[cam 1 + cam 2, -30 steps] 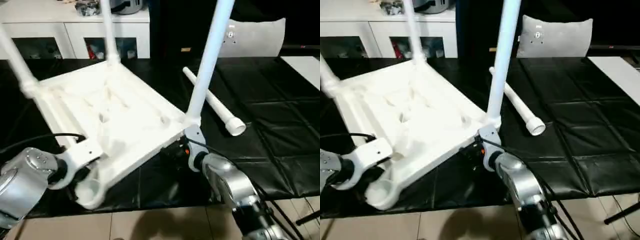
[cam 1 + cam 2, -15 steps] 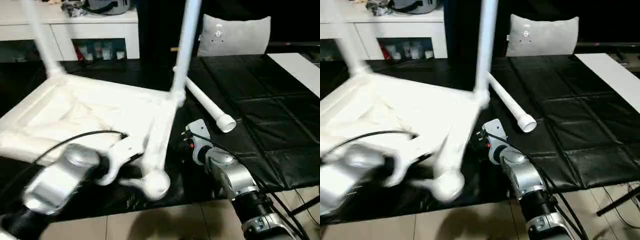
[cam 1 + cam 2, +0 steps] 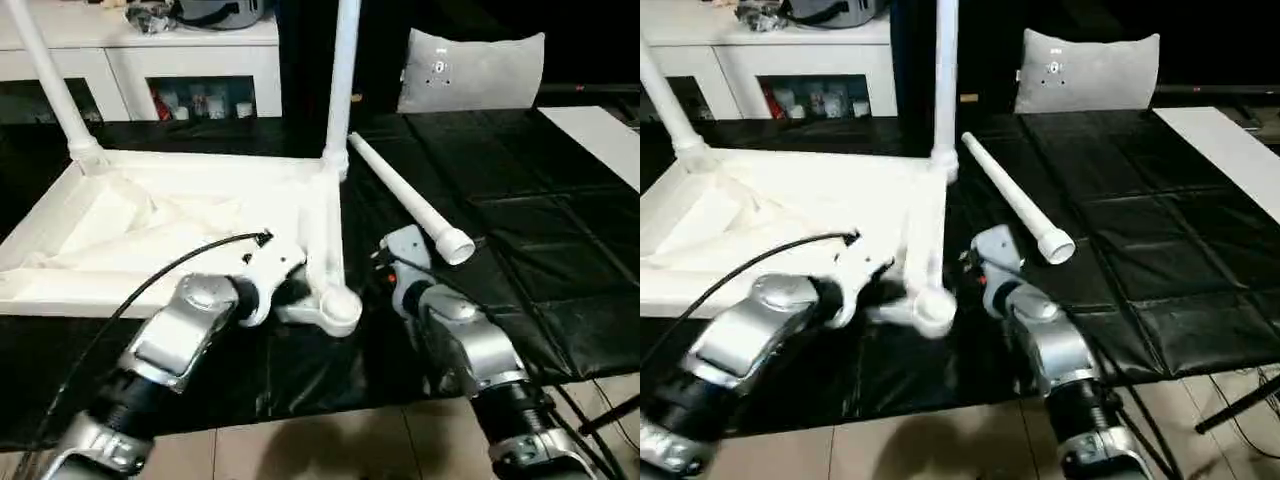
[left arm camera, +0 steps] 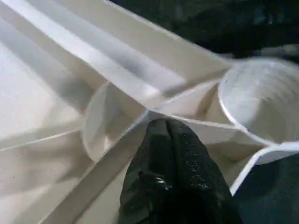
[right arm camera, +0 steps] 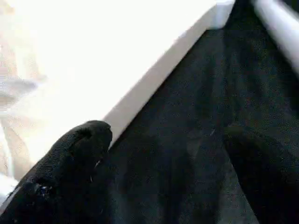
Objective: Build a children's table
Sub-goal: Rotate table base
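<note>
Tabletop: I've got the tabletop lying underside up on the black mat, which is how I want it, since the corner sockets face me that way.
Legs in place: two legs stand upright in the far corners (a third may be seated out of my sight, I can't say).
Loose leg: the spare leg lies on the mat just right of the tabletop, wide end toward me, near my right arm.
Empty socket: the near right socket is open and waiting, my guess for where that leg goes.
Left gripper: my left gripper sits on a rib beside that socket, pulling the corner round; whether it is pinched on the rib I cannot tell.
Right gripper: my right gripper hangs over the mat beside the tabletop's edge, fingers spread, holding nothing.
Next: I judge the right arm should fetch the spare leg.
</note>
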Available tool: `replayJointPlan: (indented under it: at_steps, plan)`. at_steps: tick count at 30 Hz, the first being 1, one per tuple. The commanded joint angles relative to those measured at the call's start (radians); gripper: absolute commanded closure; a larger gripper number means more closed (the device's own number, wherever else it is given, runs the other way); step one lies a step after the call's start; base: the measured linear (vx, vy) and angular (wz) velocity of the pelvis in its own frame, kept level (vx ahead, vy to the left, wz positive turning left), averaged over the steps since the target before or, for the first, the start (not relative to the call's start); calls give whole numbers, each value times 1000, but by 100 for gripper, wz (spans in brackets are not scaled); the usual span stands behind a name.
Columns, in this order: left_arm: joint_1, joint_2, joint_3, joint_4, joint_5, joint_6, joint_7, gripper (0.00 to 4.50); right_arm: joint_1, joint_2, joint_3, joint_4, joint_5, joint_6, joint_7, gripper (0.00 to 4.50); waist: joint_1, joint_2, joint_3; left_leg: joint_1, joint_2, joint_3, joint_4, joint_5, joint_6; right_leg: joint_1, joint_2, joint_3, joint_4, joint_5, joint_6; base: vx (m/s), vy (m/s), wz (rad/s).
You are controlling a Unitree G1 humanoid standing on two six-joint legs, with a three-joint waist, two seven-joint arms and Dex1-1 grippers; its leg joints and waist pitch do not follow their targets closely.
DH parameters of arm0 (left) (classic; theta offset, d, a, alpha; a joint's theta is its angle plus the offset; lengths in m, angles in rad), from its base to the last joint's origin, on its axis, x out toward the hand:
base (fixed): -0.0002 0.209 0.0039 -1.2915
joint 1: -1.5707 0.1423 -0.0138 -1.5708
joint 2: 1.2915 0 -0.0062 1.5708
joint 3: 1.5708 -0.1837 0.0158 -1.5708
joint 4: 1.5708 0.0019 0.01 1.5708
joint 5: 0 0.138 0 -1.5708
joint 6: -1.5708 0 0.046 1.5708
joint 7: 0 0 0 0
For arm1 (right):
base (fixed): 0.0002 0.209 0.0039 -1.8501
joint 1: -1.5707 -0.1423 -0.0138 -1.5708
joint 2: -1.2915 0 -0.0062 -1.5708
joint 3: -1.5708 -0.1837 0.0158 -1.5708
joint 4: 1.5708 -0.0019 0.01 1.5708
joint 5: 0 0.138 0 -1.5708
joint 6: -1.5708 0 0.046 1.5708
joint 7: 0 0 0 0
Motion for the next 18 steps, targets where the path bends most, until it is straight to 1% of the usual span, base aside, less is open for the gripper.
replayJointPlan:
  at_steps: [1,2,3,4,5,6,7,8,9,10,11,12,13,14,15,16,17,18]
  plan:
    - [1,-16,45,-68,-43,-41,9,444,-5,-9,-31,-52,11,37,-22,0,5,6,-67,5,25,-8,-71,-220,8,53,-43,47,-75,-238,-179,0,0,0]
    - [7,-23,58,-86,-55,-43,9,444,-5,-11,-37,-64,13,47,-26,0,7,5,-68,7,27,-7,-71,-219,10,52,-44,47,-74,-231,-187,0,0,0]
    - [22,-50,98,-126,-84,-29,28,444,0,-13,-47,-95,20,62,-29,0,8,7,-68,8,27,-6,-70,-218,11,51,-43,47,-73,-225,-191,0,0,0]
    - [37,-73,133,-159,-106,-15,49,444,9,-13,-54,-124,22,69,-34,0,10,6,-66,6,27,-5,-71,-211,14,53,-43,47,-74,-218,-194,0,0,0]
    - [51,-88,155,-184,-122,-17,67,416,19,-13,-58,-153,24,76,-38,0,11,5,-65,4,28,-4,-69,-211,13,54,-44,47,-73,-219,-193,0,0,0]
    - [77,-103,175,-219,-130,-25,94,408,36,-8,-65,-198,33,91,-41,0,12,2,-64,6,26,-3,-71,-224,17,51,-41,46,-78,-250,-180,0,0,0]
    - [105,-124,200,-250,-143,-26,123,408,57,-1,-72,-251,40,113,-54,0,12,3,-63,6,27,-4,-71,-231,16,52,-41,47,-77,-262,-174,0,0,0]
    - [130,-138,216,-277,-148,-16,150,408,80,10,-80,-302,53,139,-65,0,13,0,-61,4,28,-4,-73,-237,17,51,-41,48,-82,-280,-157,0,0,0]
    - [168,-165,244,-313,-146,-5,197,402,121,27,-85,-390,72,170,-81,0,12,-2,-60,4,28,-4,-75,-246,16,50,-39,47,-85,-308,-139,0,0,0]
    - [168,-165,244,-313,-146,-5,197,373,121,27,-85,-390,72,170,-81,0,12,-1,-60,5,29,-4,-74,-250,14,48,-38,47,-86,-319,-129,0,0,0]
    - [209,-184,260,-356,-133,-21,237,373,169,41,-75,-482,82,188,-91,0,10,-1,-60,6,26,-6,-77,-270,10,44,-35,45,-90,-353,-115,0,0,0]
    - [231,-189,265,-380,-127,-32,251,365,193,47,-67,-527,83,199,-96,0,10,-3,-57,6,29,-7,-78,-288,6,41,-37,46,-94,-378,-97,0,0,0]
    - [247,-201,278,-400,-130,-31,266,365,215,48,-51,-566,83,208,-95,0,11,-1,-55,6,29,-9,-80,-298,3,41,-37,45,-96,-397,-88,0,0,0]
    - [256,-211,287,-413,-132,-29,277,351,229,48,-41,-590,82,214,-93,0,9,-2,-53,7,28,-9,-80,-318,-2,37,-36,44,-100,-429,-69,0,0,0]
    - [261,-221,299,-423,-131,-26,294,336,240,58,-39,-610,83,217,-104,0,7,-1,-50,10,27,-10,-80,-343,-8,32,-36,43,-107,-474,-51,0,0,0]
    - [266,-232,311,-435,-132,-18,311,325,251,70,-42,-631,84,228,-118,0,5,-1,-50,11,25,-10,-79,-356,-11,28,-36,42,-110,-500,-41,0,0,0]
    - [270,-236,317,-445,-131,-13,325,324,259,77,-43,-650,85,240,-128,0,15,-11,-40,-45,8,-53,-105,-386,15,70,-52,-5,-87,-517,-33,0,0,0]
    - [273,-234,319,-452,-127,-14,332,324,267,81,-41,-666,83,234,-132,0,1,1,-42,-44,11,-76,-110,-474,15,65,-51,-27,-103,-564,-6,-31,-15,33]
